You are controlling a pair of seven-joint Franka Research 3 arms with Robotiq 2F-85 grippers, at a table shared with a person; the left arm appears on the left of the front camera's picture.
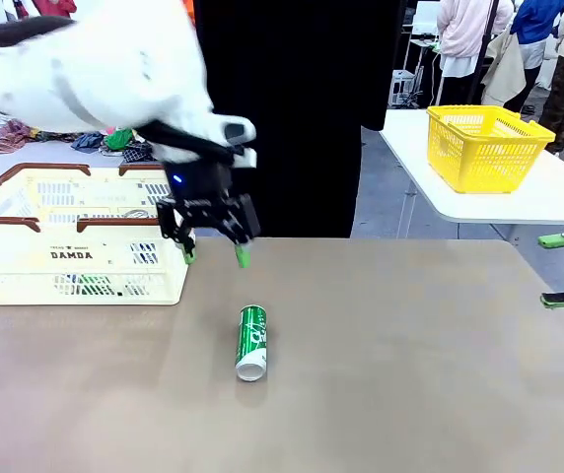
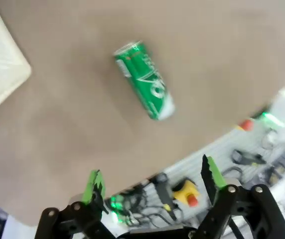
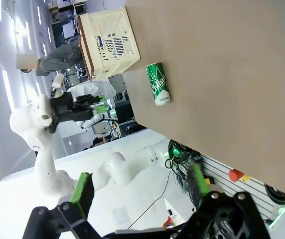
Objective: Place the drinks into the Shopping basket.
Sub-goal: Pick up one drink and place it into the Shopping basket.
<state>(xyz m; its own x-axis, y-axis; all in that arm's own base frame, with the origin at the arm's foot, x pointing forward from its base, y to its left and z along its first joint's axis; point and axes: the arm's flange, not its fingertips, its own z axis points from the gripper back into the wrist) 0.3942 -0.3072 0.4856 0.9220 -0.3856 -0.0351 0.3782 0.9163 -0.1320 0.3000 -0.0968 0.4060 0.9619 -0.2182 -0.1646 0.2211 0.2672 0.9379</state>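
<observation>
Green can [image 1: 251, 341] on its side on bench [image 1: 410, 374], just below left gripper [image 1: 215, 252].
Left gripper hovers, fingers apart, pointing down; nothing held.

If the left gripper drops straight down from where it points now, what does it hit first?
Probably bare table. The open left gripper hangs above and just left of the lying green can, beside the Shopping basket; its wrist view shows the can ahead of the fingers, not between them. Depth is uncertain.
</observation>
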